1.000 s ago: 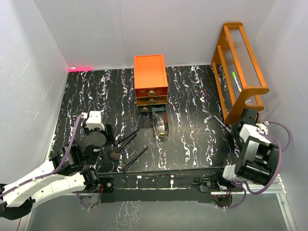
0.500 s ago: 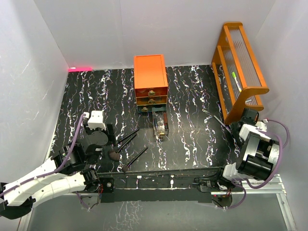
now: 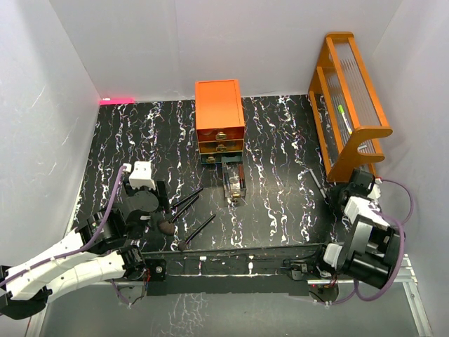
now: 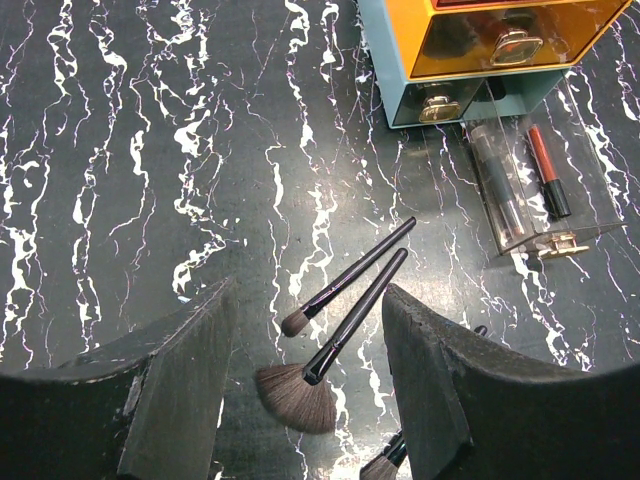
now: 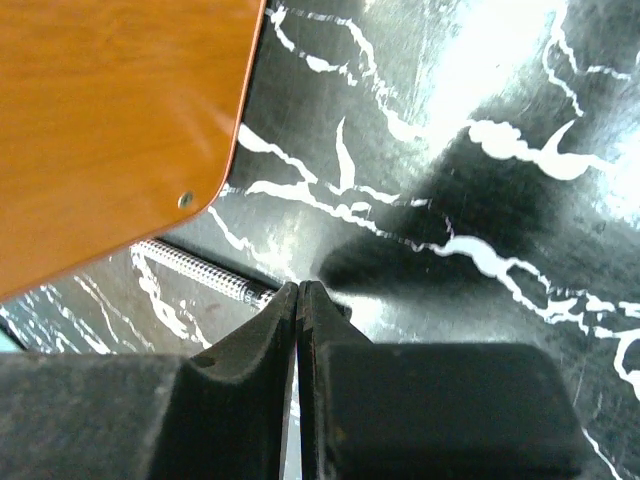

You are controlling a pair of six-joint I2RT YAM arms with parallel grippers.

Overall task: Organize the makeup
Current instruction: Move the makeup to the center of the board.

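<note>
Brushes (image 4: 358, 312) unmoved, right end effector (image 5: 299, 288) moved slightly left

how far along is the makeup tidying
Done: two tubes lie in the clear drawer pulled from the orange chest. In hand: nothing visibly; the left hand hangs open over the brushes, the right hand is shut beside the rack. Left: three brushes on the table.

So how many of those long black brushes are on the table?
3, close together: a small-headed brush and a fan brush side by side, and a third brush right of them, nearer the arms' bases. The drawer chest may hide more.
</note>
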